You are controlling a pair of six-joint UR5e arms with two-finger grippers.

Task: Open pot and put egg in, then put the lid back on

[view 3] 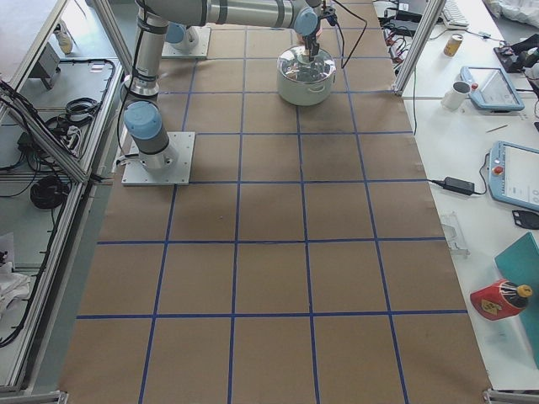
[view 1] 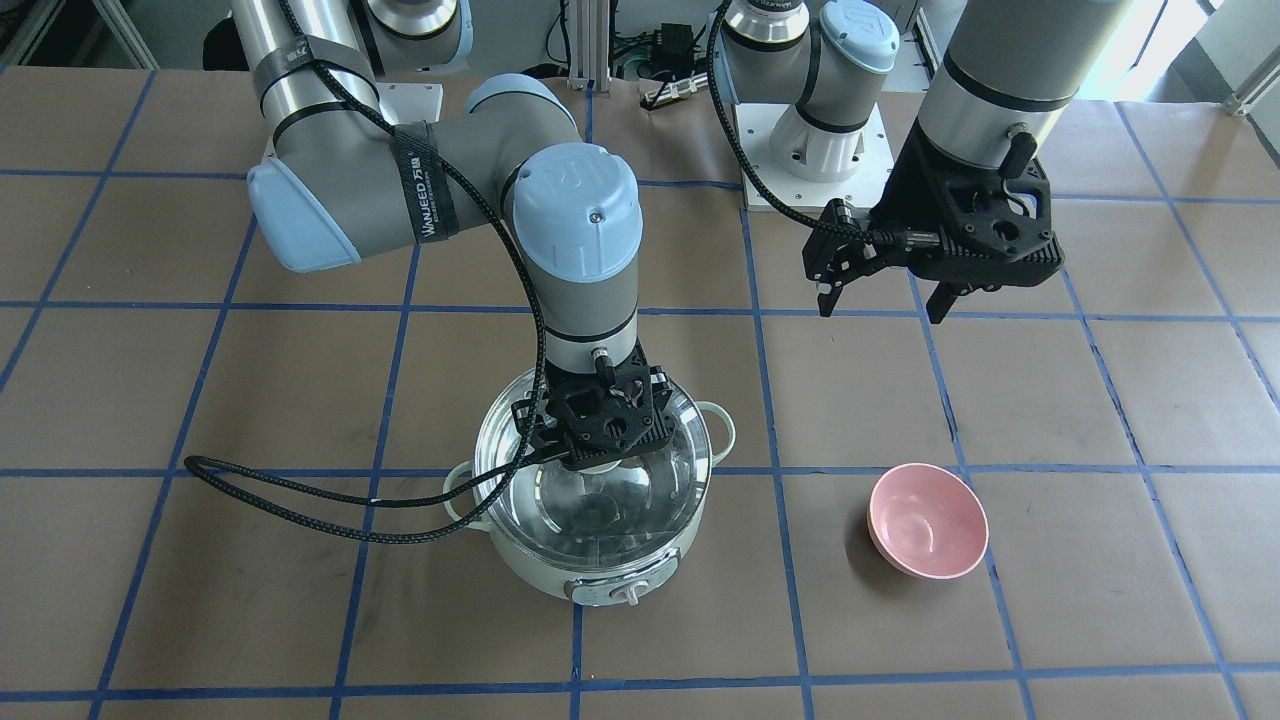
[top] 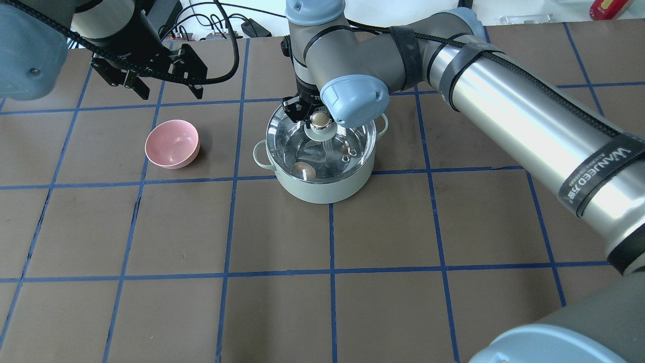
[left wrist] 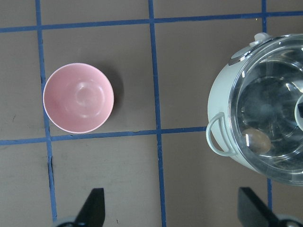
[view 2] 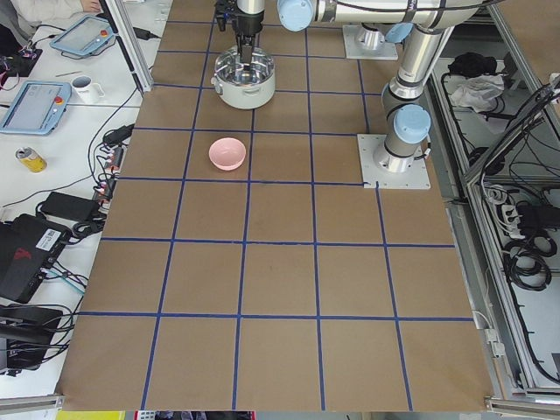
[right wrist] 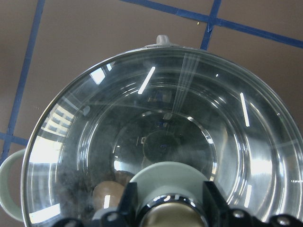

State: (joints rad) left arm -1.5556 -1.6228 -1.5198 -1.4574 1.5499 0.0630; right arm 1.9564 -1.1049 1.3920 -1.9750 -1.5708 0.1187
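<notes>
The mint-green pot (view 1: 560, 575) stands on the table with the clear glass lid (view 1: 640, 510) lying on its rim. My right gripper (view 1: 598, 463) is straight above it, and its fingers are opening on both sides of the lid's beige knob (top: 318, 120). In the right wrist view the knob (right wrist: 168, 213) sits loose between the fingers. The tan egg (top: 305, 171) lies inside the pot under the glass, also in the left wrist view (left wrist: 258, 140). My left gripper (top: 170, 96) is open and empty, held high behind the pink bowl.
An empty pink bowl (view 1: 928, 520) sits on the table about one grid square to the pot's side, below my left gripper. The brown table has a blue tape grid. The right arm's black cable (view 1: 300, 505) hangs beside the pot.
</notes>
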